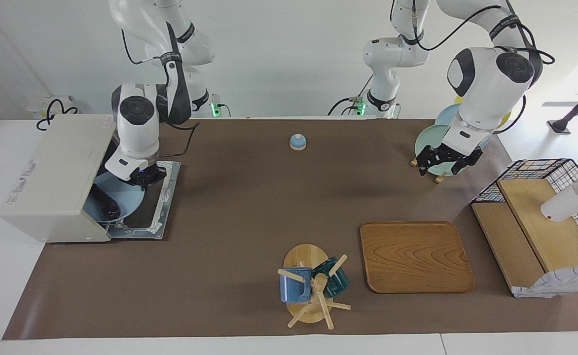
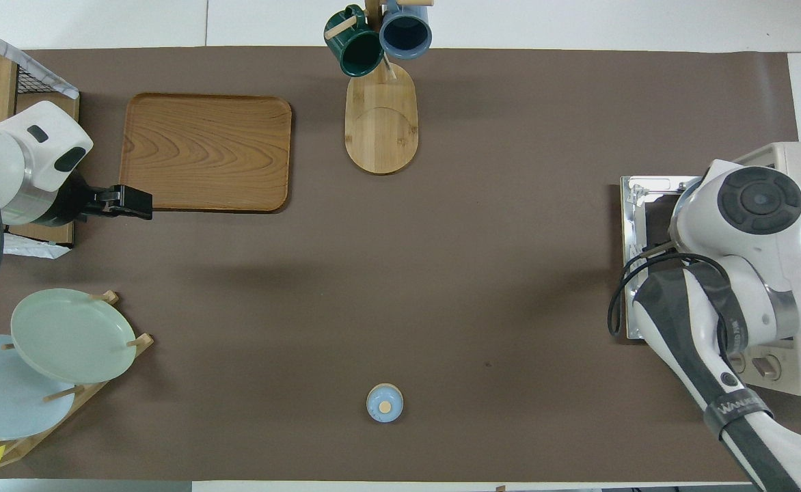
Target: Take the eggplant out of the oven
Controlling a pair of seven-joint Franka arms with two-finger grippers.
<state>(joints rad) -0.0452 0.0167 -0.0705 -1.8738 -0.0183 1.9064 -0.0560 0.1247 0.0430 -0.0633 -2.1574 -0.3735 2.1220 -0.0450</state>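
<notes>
Surface: brown mat (image 1: pixel 249 207) over a white table, white wall at my back.
Oven: boxy cream-white toaster oven (image 1: pixel 54 175) at my right arm's end of the table, its dark glass door (image 1: pixel 163 202) folded down flat onto the mat.
Plate: pale blue round plate (image 1: pixel 121 199), half out of the oven mouth over the open door.
Eggplant: slim glossy dark purple eggplant (image 1: pixel 104 204) on that plate, at the oven-side part; long axis runs roughly from nearer me to farther from me.
Right gripper (image 1: pixel 143 178): mine, the nearer one, low over the plate's rim nearest me; eggplant lies just beside it, toward the oven. Finger state: cannot tell.
Left gripper (image 1: pixel 448 160): waiting near the wooden tray's corner at the left arm's end, fingers spread, holding nothing.
</notes>
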